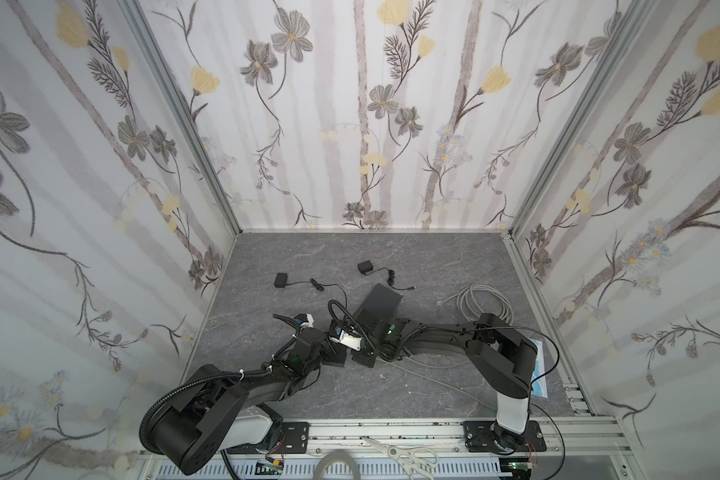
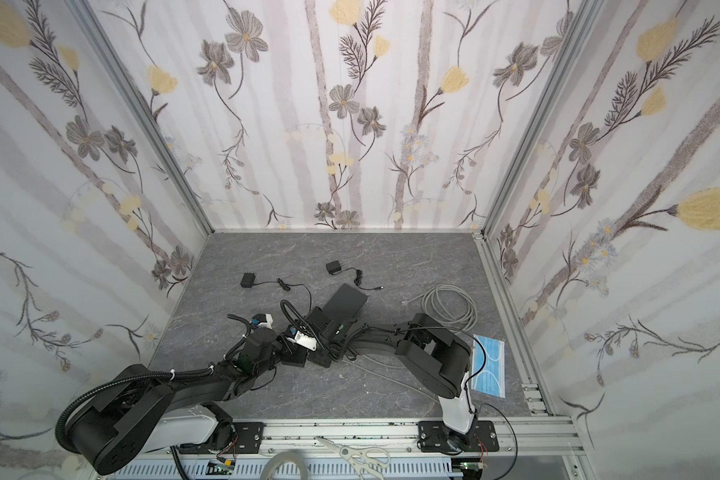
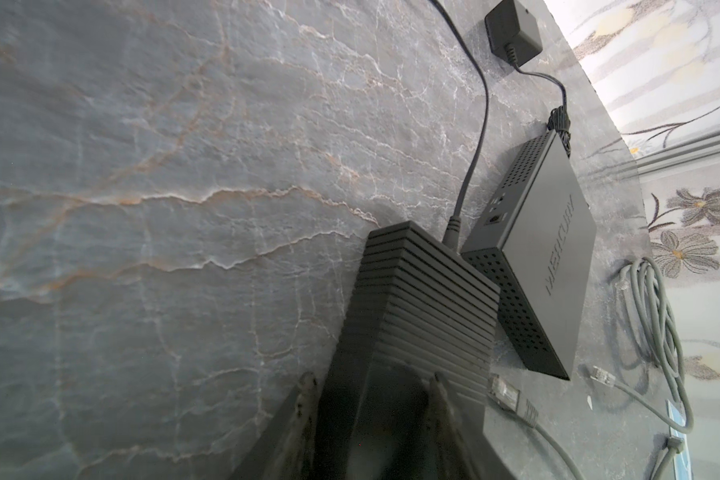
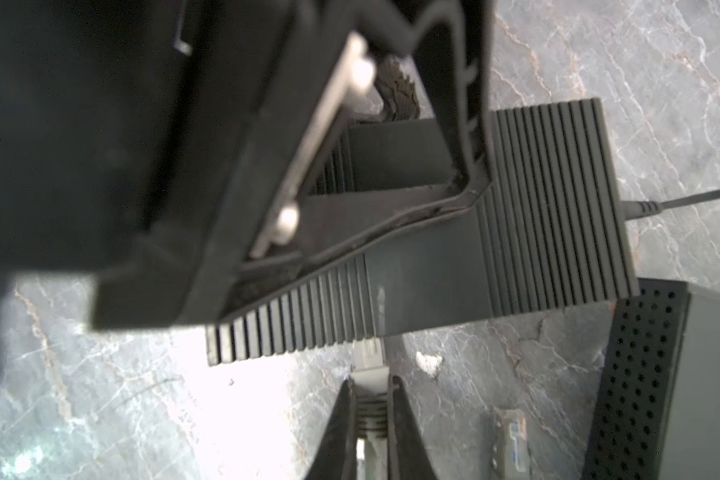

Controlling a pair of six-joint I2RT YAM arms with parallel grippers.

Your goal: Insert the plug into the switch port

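Right gripper [image 4: 371, 390] pinches the plug [image 4: 367, 353] by its boot [image 4: 371, 419], a sound hold; probably light, brittle-clipped. Left gripper [image 3: 371, 378], at the plug's nine o'clock, clamps the switch [image 3: 425, 299].

Both arms low, wrists converging at workspace centre.
Left arm [image 1: 258, 390] reaches inward; left gripper [image 3: 371, 384] half-spread, clamped across the switch [image 3: 425, 299]; right arm [image 1: 437, 345] bent at elbow; right gripper [image 4: 371, 382] nearly closed, pinching the plug [image 4: 368, 353].

The space is enclosed on three sides by walls [image 1: 383, 124] papered with grey and yellow flowers. The corners are framed by aluminium posts [image 1: 185, 120]. Below, a grey marble-patterned surface [image 1: 433, 257], veined in white, is evenly lit. An aluminium rail [image 1: 391, 427] is fixed along its near edge.
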